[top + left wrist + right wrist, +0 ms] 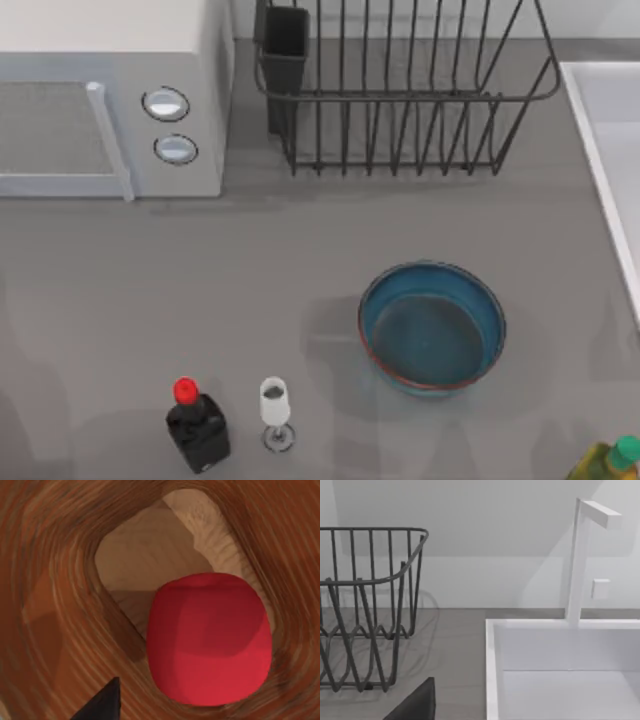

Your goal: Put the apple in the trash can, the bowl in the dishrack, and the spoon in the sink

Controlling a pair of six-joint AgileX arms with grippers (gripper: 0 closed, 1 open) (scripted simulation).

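Note:
The red apple (pixel 210 640) lies low inside the brown wood-grained trash can (pixel 60 580), over its pale bottom. My left gripper hangs over the can's mouth, open; one black fingertip (pixel 102 702) shows beside the apple, apart from it. The deep-blue bowl (pixel 432 328) stands upright on the table, right of centre. The black wire dishrack (pixel 400 100) (pixel 365 605) is at the back. The white-rimmed sink (pixel 600 130) (pixel 492 670) is at the right edge. My right gripper is near the sink, open; one dark fingertip (pixel 415 702) shows. The spoon is out of view.
A white microwave (pixel 110 100) fills the back left. A black bottle with a red cap (pixel 197 430) and a wine glass (pixel 275 410) stand near the front. A yellow bottle with a green cap (pixel 605 462) sits at the front right. A white faucet (pixel 580 555) rises behind the sink.

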